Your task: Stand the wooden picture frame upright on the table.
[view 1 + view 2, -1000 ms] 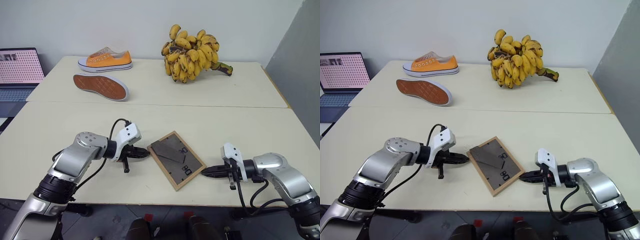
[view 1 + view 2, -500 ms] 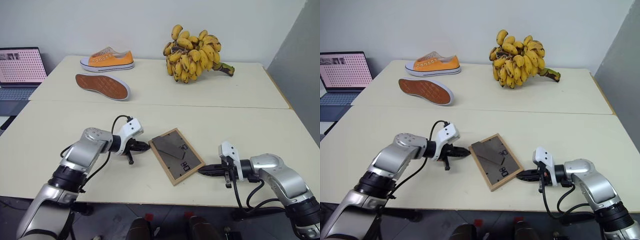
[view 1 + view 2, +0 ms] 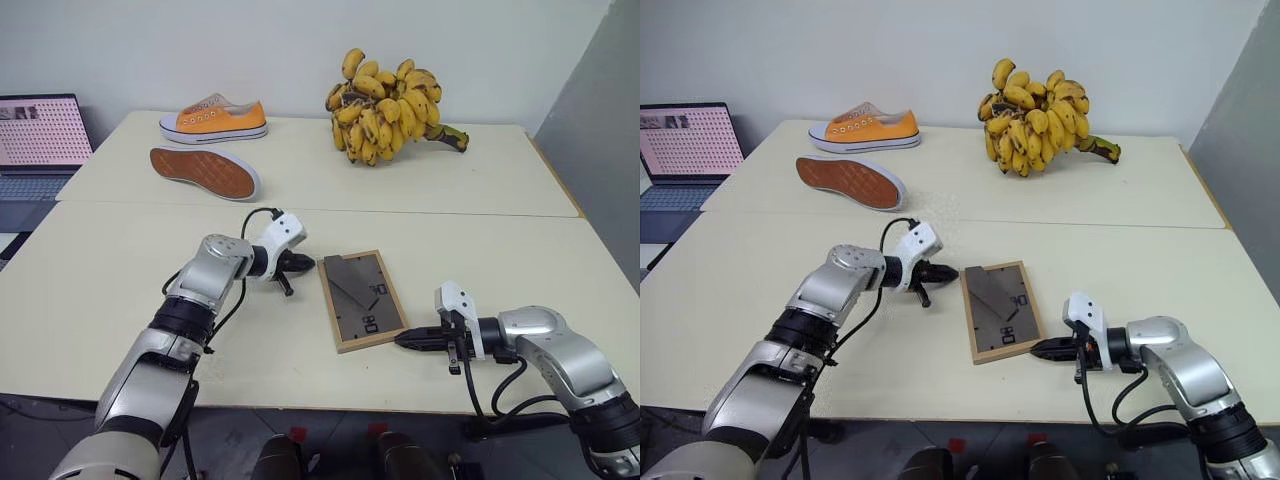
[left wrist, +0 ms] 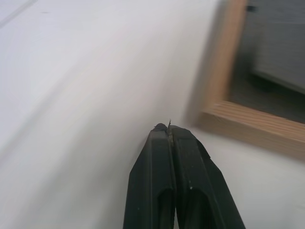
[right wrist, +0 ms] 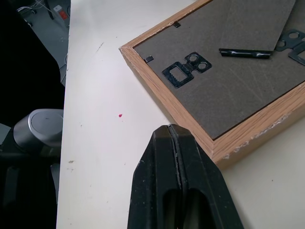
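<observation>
Moved: picture frame (image 3: 362,300) rotated squarer, left gripper (image 3: 308,266) advanced | both grippers closed, empty; right gripper (image 3: 401,341) near corner | frame light, rigid, glass fragile; grasp wooden rim | lies back-up on surface (image 3: 500,250)

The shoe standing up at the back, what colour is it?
The shoe is orange with a white sole, best seen in the right eye view.

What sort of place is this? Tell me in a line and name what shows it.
Probably an indoor lab or test room set up for robot trials, not a home: two plain cream tables pushed together against a bare wall, a laptop off to one side, and unrelated props laid out, namely shoes, bananas and a picture frame.
</observation>
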Robot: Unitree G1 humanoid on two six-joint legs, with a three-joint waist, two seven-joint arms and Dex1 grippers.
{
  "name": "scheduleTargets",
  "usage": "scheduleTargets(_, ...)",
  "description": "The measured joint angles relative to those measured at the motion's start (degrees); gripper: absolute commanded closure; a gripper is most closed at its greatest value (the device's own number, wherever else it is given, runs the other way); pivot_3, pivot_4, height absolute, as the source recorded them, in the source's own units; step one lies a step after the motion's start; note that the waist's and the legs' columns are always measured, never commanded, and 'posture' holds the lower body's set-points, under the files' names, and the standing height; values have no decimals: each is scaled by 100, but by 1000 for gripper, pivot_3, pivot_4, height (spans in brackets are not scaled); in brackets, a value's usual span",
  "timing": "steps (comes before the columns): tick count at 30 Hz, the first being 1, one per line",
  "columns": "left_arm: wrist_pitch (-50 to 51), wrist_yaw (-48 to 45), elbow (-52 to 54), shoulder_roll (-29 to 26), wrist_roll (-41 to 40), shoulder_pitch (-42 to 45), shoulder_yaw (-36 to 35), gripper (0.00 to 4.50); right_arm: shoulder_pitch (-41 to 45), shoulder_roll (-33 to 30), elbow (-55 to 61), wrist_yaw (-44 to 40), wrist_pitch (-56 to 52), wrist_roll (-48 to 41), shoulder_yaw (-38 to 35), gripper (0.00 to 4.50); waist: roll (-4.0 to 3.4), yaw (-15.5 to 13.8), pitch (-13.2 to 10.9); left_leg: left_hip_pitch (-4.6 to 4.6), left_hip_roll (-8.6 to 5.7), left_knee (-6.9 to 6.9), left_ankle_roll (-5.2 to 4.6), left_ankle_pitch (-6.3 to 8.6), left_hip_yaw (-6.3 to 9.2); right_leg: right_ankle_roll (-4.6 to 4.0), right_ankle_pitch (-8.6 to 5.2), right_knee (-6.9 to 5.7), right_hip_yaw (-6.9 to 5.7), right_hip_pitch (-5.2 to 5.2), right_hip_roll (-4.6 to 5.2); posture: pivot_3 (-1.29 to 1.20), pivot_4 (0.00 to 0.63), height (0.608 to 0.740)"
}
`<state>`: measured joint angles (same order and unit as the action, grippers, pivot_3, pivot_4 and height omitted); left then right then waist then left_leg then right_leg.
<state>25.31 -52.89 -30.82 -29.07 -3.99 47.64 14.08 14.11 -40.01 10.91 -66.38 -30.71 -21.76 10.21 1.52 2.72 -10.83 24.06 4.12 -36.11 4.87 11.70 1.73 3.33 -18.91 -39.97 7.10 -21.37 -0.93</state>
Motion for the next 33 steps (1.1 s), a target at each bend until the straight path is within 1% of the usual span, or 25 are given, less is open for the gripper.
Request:
scheduleTargets(3,62,-159,153,-131,-16,-78,-50,4437,-180,-392,20,-170,42,5,-60,4498,0,-1,0,5,-4,0,0,0,0,0,0,2,0,-2,4,0,150,740)
scheduleTargets(5,355,-532,775,-519,-143,-441,-84,4437,-364,-843,-48,-430,202,18,-251,4498,0,21,0,3,-3,3,0,0,-2,0,0,1,1,-2,5,0,150,740)
scheduleTargets(6,483,-649,961,-624,-204,-548,-92,4437,-380,-944,-98,-494,266,20,-306,4498,0,32,0,3,-1,3,0,0,-1,-1,0,1,0,-3,4,0,150,740)
scheduleTargets(9,1372,-1106,2082,-1065,-695,-1042,-186,4437,-207,-1171,-565,-649,649,119,-481,4498,0,51,0,-1,1,2,0,0,3,-1,-1,-1,-6,1,4,0,150,740)
scheduleTargets(11,2122,-1211,2847,-1230,-1105,-1227,-305,4437,204,-1089,-1070,-598,1057,338,-472,4498,2,64,-3,-2,1,0,0,0,2,1,-1,-1,-4,2,3,0,150,740)
scheduleTargets(14,3070,-1013,3472,-1146,-1541,-1247,-535,4437,692,-626,-1587,-333,1550,622,-432,4498,3,67,-3,-12,0,-1,-8,-6,7,29,-11,-2,-5,12,2,0,150,740)
scheduleTargets(17,3840,-633,3673,-919,-1808,-1239,-692,4437,834,-233,-1821,-116,1754,791,-282,4498,3,51,-3,-8,-2,-2,-8,-6,11,28,-10,-1,-8,13,3,0,150,740)
scheduleTargets(18,4048,-522,3726,-871,-1891,-1239,-718,4437,833,-142,-1840,-90,1783,848,-191,4498,3,49,-3,-1,-4,-1,-8,-6,11,5,3,-1,-7,6,4,0,150,740)
scheduleTargets(19,4355,-353,3765,-791,-1981,-1237,-803,4437,831,-15,-1858,-53,1812,926,-130,4498,3,50,-3,0,-4,-1,-8,-6,11,5,3,-1,-6,5,5,0,150,740)
scheduleTargets(22,5185,43,3780,-595,-2183,-1223,-1040,4437,824,182,-1856,54,1887,979,0,4498,3,51,-3,0,-4,1,-8,-6,15,4,3,-3,-11,4,6,0,150,740)
scheduleTargets(24,5782,255,3789,-568,-2339,-1223,-1240,4065,782,239,-1831,136,1890,992,6,4500,3,50,-3,0,-4,2,-8,-6,20,3,3,-3,-15,4,6,0,150,740)
scheduleTargets(25,5987,315,3790,-560,-2394,-1224,-1349,3954,765,244,-1831,166,1890,1000,6,4500,3,50,-3,0,-4,2,-8,-6,21,3,3,-3,-16,4,6,0,150,740)
scheduleTargets(28,6556,486,3808,-531,-2648,-1235,-1734,3313,684,294,-1811,240,1890,1046,9,4500,3,52,-3,-2,-4,1,-7,-7,25,3,3,-5,-19,7,6,0,150,740)
scheduleTargets(31,6688,658,3817,-543,-3057,-1269,-1823,2629,664,337,-1800,275,1888,1048,13,4500,3,52,-3,-2,-6,1,-6,-7,28,4,4,-6,-21,9,8,0,150,740)
scheduleTargets(33,6693,956,3623,-449,-3420,-1189,-1945,2138,664,382,-1797,294,1864,1049,12,4500,3,49,-3,-5,-7,0,-6,-7,34,5,4,-6,-25,15,9,0,150,740)
